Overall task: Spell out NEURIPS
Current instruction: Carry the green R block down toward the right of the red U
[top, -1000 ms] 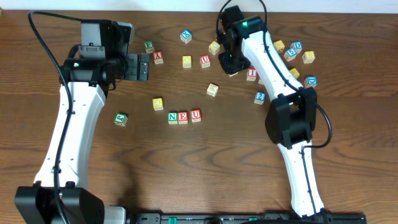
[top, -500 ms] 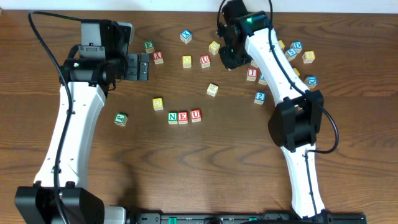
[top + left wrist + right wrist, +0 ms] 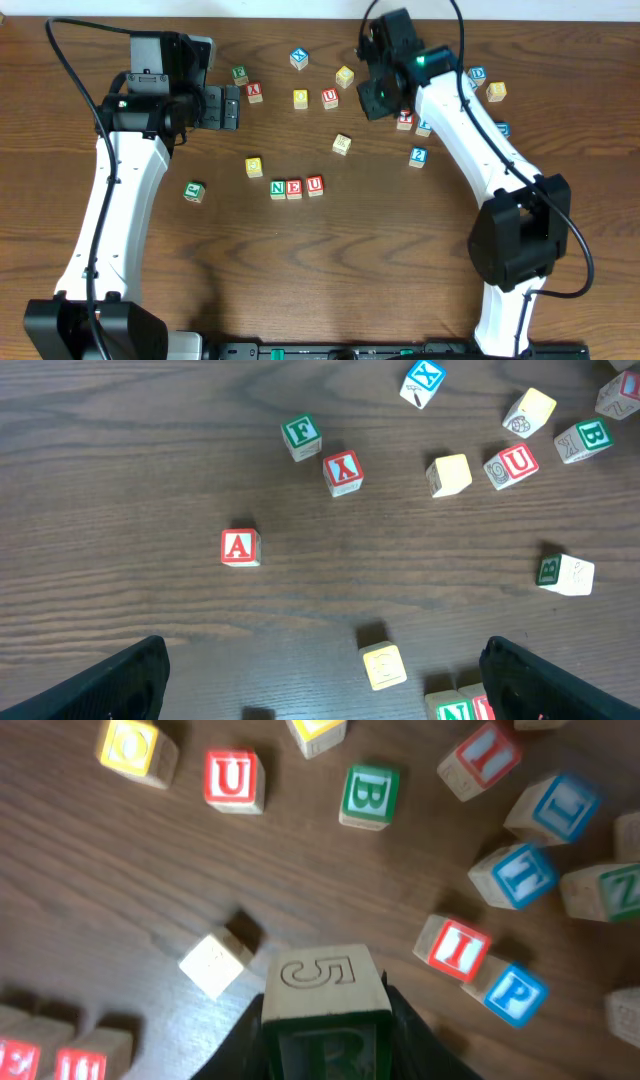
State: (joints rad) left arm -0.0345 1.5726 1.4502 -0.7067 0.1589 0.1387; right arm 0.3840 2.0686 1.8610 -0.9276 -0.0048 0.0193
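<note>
The small wooden cube with a pressed 5 on top [image 3: 325,982] sits clamped between the dark fingers of the right claw [image 3: 325,1038]. The frame edge cuts its green letter, which is hard to read. From overhead the claw hides the cube entirely. Just right of the claw lie a red I cube [image 3: 455,945] and a blue P cube [image 3: 510,992]. The row of N, E, U cubes [image 3: 294,187] lies well apart. The left claw [image 3: 230,107] gapes wide, holding nothing.
</note>
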